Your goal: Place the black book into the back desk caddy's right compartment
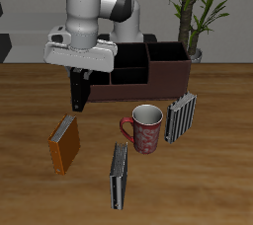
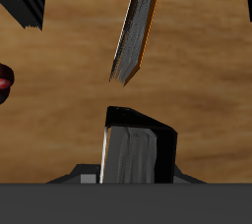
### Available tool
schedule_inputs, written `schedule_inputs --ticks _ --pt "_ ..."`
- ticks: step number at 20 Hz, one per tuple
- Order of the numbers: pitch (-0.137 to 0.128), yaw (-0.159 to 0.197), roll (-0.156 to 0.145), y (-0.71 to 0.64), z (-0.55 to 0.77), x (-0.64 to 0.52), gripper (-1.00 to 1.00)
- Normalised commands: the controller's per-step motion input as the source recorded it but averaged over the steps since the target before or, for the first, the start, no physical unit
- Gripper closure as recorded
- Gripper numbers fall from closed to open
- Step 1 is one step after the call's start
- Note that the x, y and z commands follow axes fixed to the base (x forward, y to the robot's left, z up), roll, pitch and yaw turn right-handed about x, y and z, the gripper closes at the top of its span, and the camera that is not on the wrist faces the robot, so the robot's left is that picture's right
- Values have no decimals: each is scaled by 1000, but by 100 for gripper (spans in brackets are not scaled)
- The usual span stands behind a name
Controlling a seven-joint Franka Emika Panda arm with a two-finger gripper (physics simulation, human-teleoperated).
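My gripper (image 1: pixel 79 83) is shut on the black book (image 1: pixel 78 95) and holds it upright, just above the table. It hangs in front of one end of the back desk caddy (image 1: pixel 148 83), a long dark brown box with dividers. The large right compartment (image 1: pixel 169 53) is at the caddy's other end, away from the gripper. In the wrist view the black book (image 2: pixel 138 147) stands between the jaws of the gripper (image 2: pixel 138 174), with its pale page edges showing along one side.
An orange book (image 1: pixel 64 142) (image 2: pixel 136 29) lies near the front, below the gripper. A dark grey book (image 1: pixel 120 175), a red mug (image 1: pixel 145 128) and a striped book (image 1: pixel 181 116) stand before the caddy. A potted plant (image 1: pixel 196 12) stands behind it.
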Motion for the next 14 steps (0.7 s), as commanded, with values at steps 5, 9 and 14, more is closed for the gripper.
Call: schedule_inputs --ticks 5,9,14 --pt "-40 28 -3 516 775 -293 100" --pt "-35 14 -10 237 488 -198 100" --pt "-29 35 13 343 543 -333 100"
